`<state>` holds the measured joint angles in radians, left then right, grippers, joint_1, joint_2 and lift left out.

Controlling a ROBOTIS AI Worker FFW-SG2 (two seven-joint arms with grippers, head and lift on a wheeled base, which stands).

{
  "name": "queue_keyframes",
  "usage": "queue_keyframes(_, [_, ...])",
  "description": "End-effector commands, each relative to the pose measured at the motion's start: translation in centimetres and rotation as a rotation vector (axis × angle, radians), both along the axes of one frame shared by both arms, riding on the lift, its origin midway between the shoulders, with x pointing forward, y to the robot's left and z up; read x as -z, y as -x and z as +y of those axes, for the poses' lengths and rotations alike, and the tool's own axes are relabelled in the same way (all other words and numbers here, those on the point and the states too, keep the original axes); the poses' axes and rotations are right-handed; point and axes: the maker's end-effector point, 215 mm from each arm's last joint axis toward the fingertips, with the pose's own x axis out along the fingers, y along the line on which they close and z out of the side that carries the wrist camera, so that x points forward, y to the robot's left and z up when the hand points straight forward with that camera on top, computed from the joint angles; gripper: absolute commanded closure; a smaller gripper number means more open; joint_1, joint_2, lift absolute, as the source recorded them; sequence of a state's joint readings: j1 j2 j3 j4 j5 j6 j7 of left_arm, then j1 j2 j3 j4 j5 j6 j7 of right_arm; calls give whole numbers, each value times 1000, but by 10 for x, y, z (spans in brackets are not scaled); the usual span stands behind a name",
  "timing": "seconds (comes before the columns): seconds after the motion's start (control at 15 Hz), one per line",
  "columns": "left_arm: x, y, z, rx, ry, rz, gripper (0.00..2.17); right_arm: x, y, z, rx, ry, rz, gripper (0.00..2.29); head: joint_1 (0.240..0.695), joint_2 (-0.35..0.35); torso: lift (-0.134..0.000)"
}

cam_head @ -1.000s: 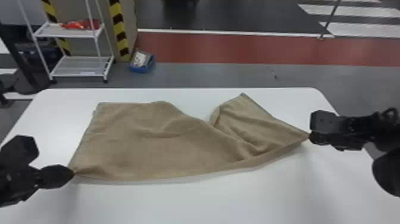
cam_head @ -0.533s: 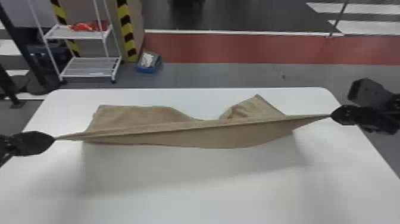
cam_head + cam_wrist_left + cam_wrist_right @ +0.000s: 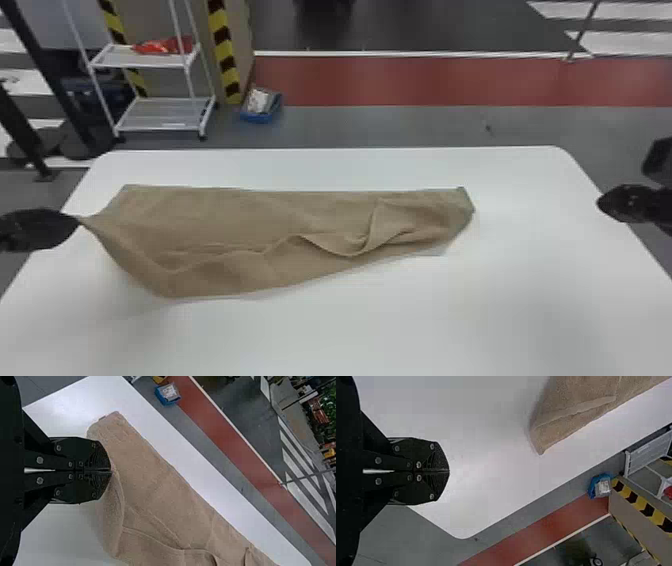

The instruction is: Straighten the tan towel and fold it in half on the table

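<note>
In the head view my left gripper [image 3: 77, 220] is at the table's left side, shut on a corner of the tan towel [image 3: 240, 215], which it holds raised. The rest of the towel lies rumpled on the white table [image 3: 350, 330], with a wavy fold toward its right half. My right gripper [image 3: 600, 202], by the table's right edge, is apart from the towel. The left wrist view has the left gripper [image 3: 111, 471] pinching the towel [image 3: 166, 494]. In the right wrist view the right gripper [image 3: 449, 471] is shut with nothing in it, away from the towel's end [image 3: 573, 411].
Beyond the table's far edge stand a white shelf rack [image 3: 162, 112] with a red item and a blue box [image 3: 261, 105] on the floor. Bare tabletop lies in front of the towel and to its right.
The towel was stretched between both grippers; its right corner has come out of my right gripper and the right end has dropped leftward onto the table. My left gripper still holds its corner.
</note>
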<state>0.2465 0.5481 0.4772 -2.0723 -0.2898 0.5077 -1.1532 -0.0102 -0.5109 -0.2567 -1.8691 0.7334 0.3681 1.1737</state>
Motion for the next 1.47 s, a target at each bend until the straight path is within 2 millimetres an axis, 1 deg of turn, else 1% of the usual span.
queue_keyframes(0.0, [5, 5, -3, 16, 2, 16, 1639, 2, 8, -5, 8, 6, 6, 1420, 695, -9, -123])
queue_keyframes(0.07, [8, 8, -4, 23, 1, 23, 1642, 9, 11, -3, 6, 0, 15, 1416, 695, -12, -123])
queue_keyframes(0.13, [11, 10, -9, 39, 2, 29, 1642, 13, 10, 6, 4, -17, 13, 1406, 695, -18, -123])
queue_keyframes(0.27, [18, 15, -20, 70, 15, 45, 1639, 18, 0, 43, 24, -113, -6, 1403, 695, -19, -123])
queue_keyframes(0.33, [24, 18, -26, 82, 16, 57, 1639, 21, -9, 69, 45, -175, -24, 1372, 695, -14, -123])
queue_keyframes(0.47, [30, 23, -31, 99, 16, 66, 1639, 21, -31, 128, 61, -283, -52, 981, 695, 10, -123])
queue_keyframes(0.53, [32, 24, -33, 109, 13, 66, 1639, 12, -45, 160, 81, -350, -73, 792, 695, 52, -123])
queue_keyframes(0.6, [35, 27, -34, 111, 13, 72, 1639, 0, -60, 194, 80, -401, -107, 623, 695, 74, -123])
queue_keyframes(0.67, [36, 27, -34, 119, 8, 70, 1639, -1, -70, 224, 71, -435, -108, 525, 695, 102, -123])
queue_keyframes(0.73, [38, 29, -36, 124, 8, 73, 1639, 2, -77, 262, 46, -455, -94, 437, 695, 125, -123])
queue_keyframes(0.8, [39, 30, -37, 129, 10, 73, 1639, 9, -81, 288, 38, -467, -79, 394, 695, 151, -123])
queue_keyframes(0.87, [40, 32, -37, 131, 10, 75, 1639, 22, -86, 292, 40, -432, -56, 387, 695, 182, -123])
queue_keyframes(0.93, [42, 33, -38, 134, 9, 78, 1639, 35, -91, 291, 45, -391, -35, 387, 695, 237, -123])
queue_keyframes(1.0, [42, 34, -38, 136, 9, 78, 1639, 45, -94, 290, 47, -349, -18, 390, 695, 249, -123])
queue_keyframes(1.07, [42, 35, -38, 138, 14, 80, 1639, 48, -98, 286, 49, -325, -11, 390, 695, 254, -123])
queue_keyframes(1.2, [41, 36, -37, 142, 8, 77, 1639, 44, -111, 281, 38, -274, 2, 394, 695, 254, -123])
queue_keyframes(1.33, [42, 36, -38, 150, 7, 76, 1639, 50, -119, 280, 25, -247, 43, 407, 695, 248, -123])
queue_keyframes(1.4, [42, 36, -38, 151, 8, 76, 1639, 56, -119, 284, 17, -238, 58, 407, 695, 246, -123])
